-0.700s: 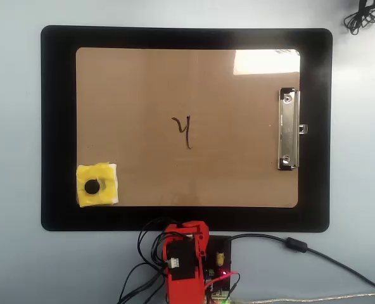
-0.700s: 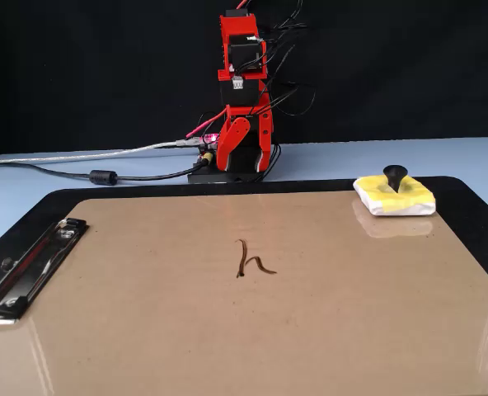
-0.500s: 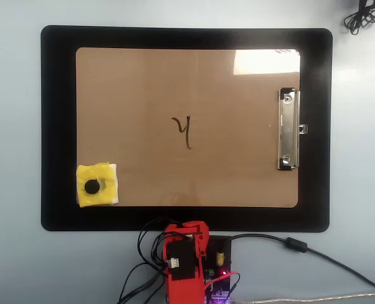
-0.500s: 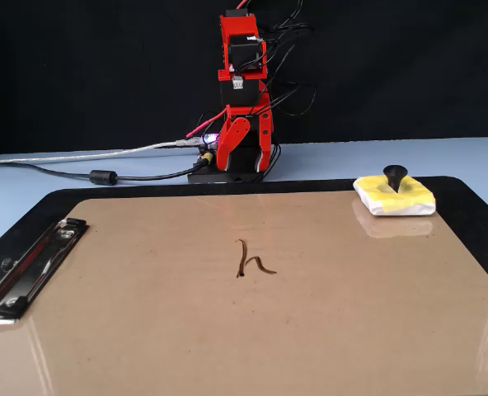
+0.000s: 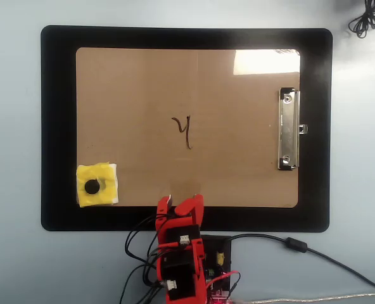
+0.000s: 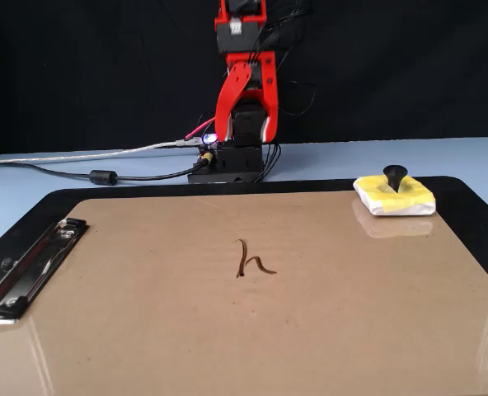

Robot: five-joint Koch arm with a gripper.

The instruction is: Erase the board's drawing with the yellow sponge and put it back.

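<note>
- Lying flat on a black mat (image 5: 57, 126), the board (image 5: 143, 82) served as the landmark for everything else; the mat itself rested on the pale blue table (image 5: 13, 266)
- The drawing (image 5: 184, 131), a thin dark squiggle, sat near the board's middle, untouched and well apart from the sponge
- The yellow sponge (image 5: 105, 177) rested on the board's lower-left corner in the overhead view, its edge overhanging onto the mat, with its round black knob (image 5: 92, 187) pointing up
- In the fixed view the same sponge (image 6: 409, 198) appeared at the board's far right corner, and the drawing (image 6: 251, 261) near the centre
- The board's silver clip (image 5: 288, 130) ran along its right short edge in the overhead view
- The red arm's fingers (image 5: 182, 204) hovered just at the board's bottom edge in the overhead view, holding nothing and well apart from the sponge
- Whether the fingers (image 6: 246, 78) were released or clenched could not be told from either view
- A black cable (image 5: 314, 253) trailed over the table below the board's lower right
</note>
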